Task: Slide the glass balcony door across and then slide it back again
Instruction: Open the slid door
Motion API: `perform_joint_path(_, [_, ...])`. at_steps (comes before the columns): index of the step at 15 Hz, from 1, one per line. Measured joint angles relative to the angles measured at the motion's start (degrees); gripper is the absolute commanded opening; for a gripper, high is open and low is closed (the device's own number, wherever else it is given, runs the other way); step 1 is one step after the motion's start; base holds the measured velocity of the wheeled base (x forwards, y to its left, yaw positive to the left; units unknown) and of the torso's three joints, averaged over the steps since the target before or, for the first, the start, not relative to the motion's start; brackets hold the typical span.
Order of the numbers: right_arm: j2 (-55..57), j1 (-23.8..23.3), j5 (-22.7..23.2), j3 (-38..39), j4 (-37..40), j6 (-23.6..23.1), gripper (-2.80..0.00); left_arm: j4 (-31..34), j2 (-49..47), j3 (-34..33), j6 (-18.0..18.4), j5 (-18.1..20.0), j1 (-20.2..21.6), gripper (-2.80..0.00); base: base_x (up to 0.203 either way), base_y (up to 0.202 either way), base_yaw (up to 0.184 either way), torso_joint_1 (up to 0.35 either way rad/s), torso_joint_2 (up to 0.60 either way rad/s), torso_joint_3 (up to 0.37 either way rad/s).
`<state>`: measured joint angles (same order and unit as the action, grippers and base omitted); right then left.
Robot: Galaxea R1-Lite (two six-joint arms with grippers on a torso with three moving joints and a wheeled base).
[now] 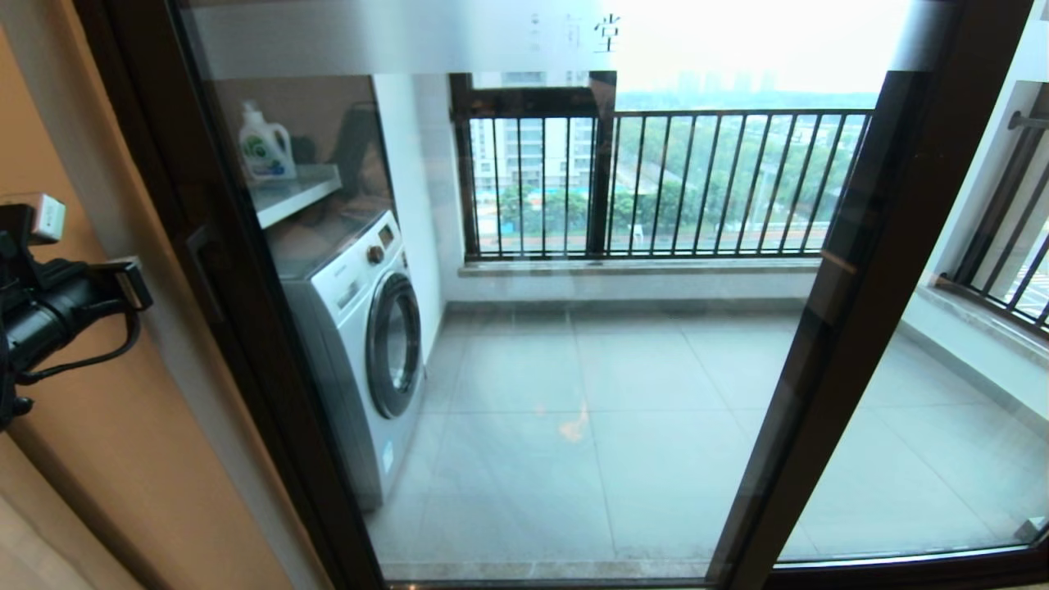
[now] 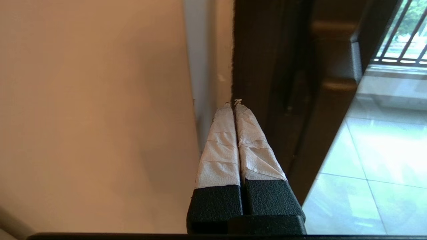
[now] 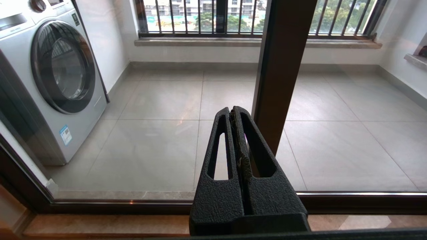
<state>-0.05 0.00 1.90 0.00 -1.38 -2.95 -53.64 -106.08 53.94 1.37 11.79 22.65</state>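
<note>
So the glass balcony door (image 1: 524,328) sits shut against the left jamb. The left gripper (image 2: 233,104) is pinched closed, empty, tip at the frame edge beside the bar handle (image 2: 333,66); the right gripper (image 3: 233,113), also closed, idles. Looks like first slide's next: hook that handle, push right

Left gripper (image 2: 233,104) closed at the edge of the glass balcony door (image 2: 267,66)

The 2 tape-wrapped fingers (image 2: 220,146) are pressed together, their tips level with the line where the pale trim strip (image 2: 200,66) meets the door's dark brown frame. The peach wall (image 2: 93,100) fills the side beyond the trim. On the other side of the frame, the dark bar handle (image 2: 333,53) stands out from it, with grey floor tiles (image 2: 367,150) and railing bars (image 2: 400,33) visible through the glass.
</note>
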Motion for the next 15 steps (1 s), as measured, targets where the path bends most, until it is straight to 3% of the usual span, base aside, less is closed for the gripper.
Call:
perform_joint_path(6, [0.0, 0.0, 0.0, 0.0, 0.0, 0.0, -2.8, 0.02, -1.8, 1.58, 0.0, 0.11, -0.43, -2.8, 0.0, 0.0, 0.0, 0.0, 0.0, 0.0])
perform_joint_path(11, [0.0, 0.0, 0.0, 0.0, 0.0, 0.0, -2.8, 0.09, -0.52, 1.69, 0.01, 0.0, -3.37, -2.8, 0.0, 0.0, 0.0, 0.0, 0.0, 0.0])
perform_joint_path(15, [0.0, 0.0, 0.02, 0.0, 0.0, 0.0, -2.8, 0.02, 1.55, -1.83, 1.06, -0.7, -4.46, -2.8, 0.0, 0.0, 0.0, 0.0, 0.0, 0.0])
